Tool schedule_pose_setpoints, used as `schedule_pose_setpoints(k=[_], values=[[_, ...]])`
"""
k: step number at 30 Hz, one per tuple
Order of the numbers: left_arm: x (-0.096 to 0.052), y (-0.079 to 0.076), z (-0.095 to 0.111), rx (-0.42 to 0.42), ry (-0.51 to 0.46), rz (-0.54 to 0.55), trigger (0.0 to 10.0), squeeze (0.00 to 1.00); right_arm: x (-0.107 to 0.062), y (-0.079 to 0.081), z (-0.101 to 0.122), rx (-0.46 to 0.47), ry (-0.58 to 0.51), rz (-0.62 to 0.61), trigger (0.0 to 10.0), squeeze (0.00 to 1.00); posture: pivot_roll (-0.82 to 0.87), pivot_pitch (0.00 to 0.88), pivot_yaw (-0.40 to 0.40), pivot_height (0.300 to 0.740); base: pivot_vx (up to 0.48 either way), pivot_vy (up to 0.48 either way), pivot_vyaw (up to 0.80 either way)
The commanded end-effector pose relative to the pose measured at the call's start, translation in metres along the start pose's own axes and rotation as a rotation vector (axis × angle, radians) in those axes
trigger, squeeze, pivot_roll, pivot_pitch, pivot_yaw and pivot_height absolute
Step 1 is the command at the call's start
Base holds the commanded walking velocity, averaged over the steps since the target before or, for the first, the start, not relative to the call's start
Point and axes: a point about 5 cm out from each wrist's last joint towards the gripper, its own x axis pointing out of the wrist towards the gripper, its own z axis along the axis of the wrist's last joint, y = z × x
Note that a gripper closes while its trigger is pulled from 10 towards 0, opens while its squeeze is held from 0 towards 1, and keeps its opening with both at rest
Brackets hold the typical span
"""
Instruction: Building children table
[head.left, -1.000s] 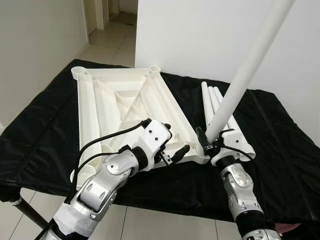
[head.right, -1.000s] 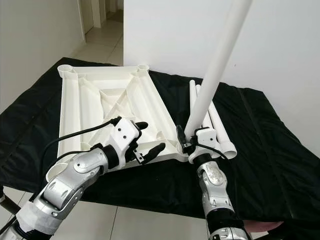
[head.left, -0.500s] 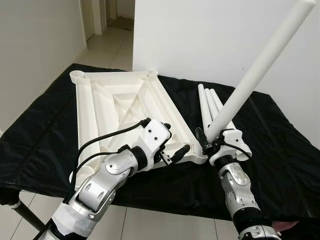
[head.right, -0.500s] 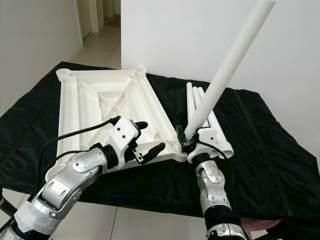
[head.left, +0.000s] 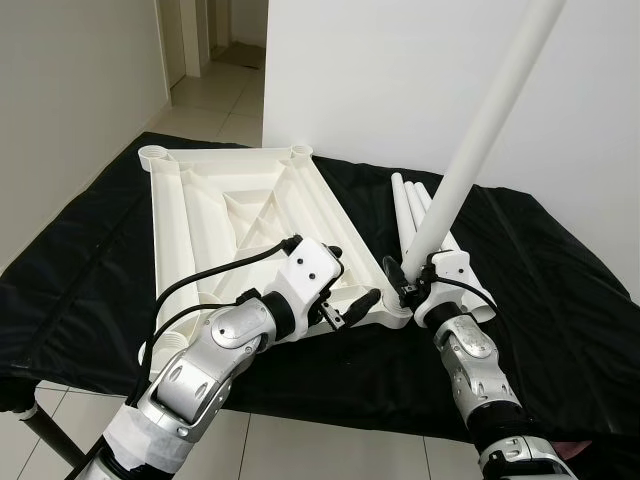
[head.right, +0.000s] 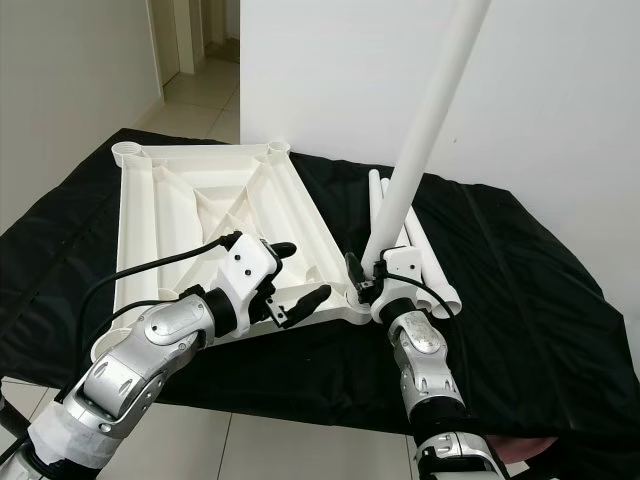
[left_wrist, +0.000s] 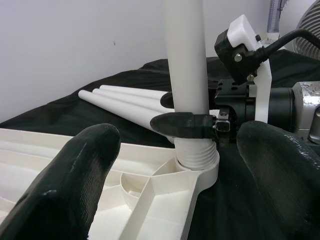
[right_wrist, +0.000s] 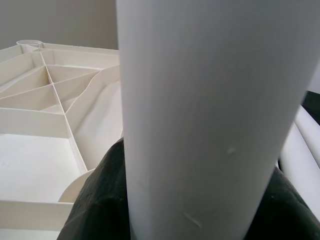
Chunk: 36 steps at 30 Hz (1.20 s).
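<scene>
The left gripper (head.left: 348, 303) sits nearest the camera, at the near edge of the upturned white ribbed plastic tabletop (head.left: 230, 215). Its two black fingers (left_wrist: 75, 170) are spread apart, with nothing between them, and point toward the tabletop's near right corner socket (left_wrist: 197, 165).

Just beside it, the right gripper (head.left: 408, 284) is clamped on the lower end of a long white plastic tube leg (head.left: 480, 130). One black finger (left_wrist: 182, 124) wraps the tube directly above the socket. The threaded base of the leg is seated in the socket. The leg stands nearly upright, leaning slightly toward the robot's right as it rises.

The tabletop lies underside up on a black cloth-covered table (head.left: 560, 290), with its ribs and corner sockets exposed. A far corner socket (head.left: 302, 151) is open.

Behind the right gripper, three spare white tube legs (head.right: 385, 200) lie side by side on the cloth, just beside the tabletop's right edge.

Beyond the table stand a white wall (head.left: 380, 80) and a tiled floor corridor (head.left: 215, 85).
</scene>
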Motion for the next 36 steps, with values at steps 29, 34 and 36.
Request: schedule_pose_setpoints(k=[29, 34, 36], values=[[0.000, -0.005, 0.006, 0.009, -0.008, -0.092, 10.0, 0.00, -0.035, 0.001, -0.049, 0.089, 0.141, -0.081, 10.0, 0.00, 0.04, 0.000, -0.078, 0.740, 0.000, 0.000, 0.00], [-0.001, -0.005, 0.006, 0.009, -0.007, -0.091, 10.0, 0.00, -0.042, 0.005, -0.049, 0.011, 0.100, -0.039, 10.0, 0.00, 0.04, 0.000, -0.079, 0.740, 0.000, 0.000, 0.00], [-0.001, -0.005, 0.006, 0.008, -0.006, -0.090, 10.0, 0.00, -0.048, 0.006, -0.050, -0.002, 0.083, -0.024, 10.0, 0.00, 0.04, 0.000, -0.079, 0.740, 0.000, 0.000, 0.00]])
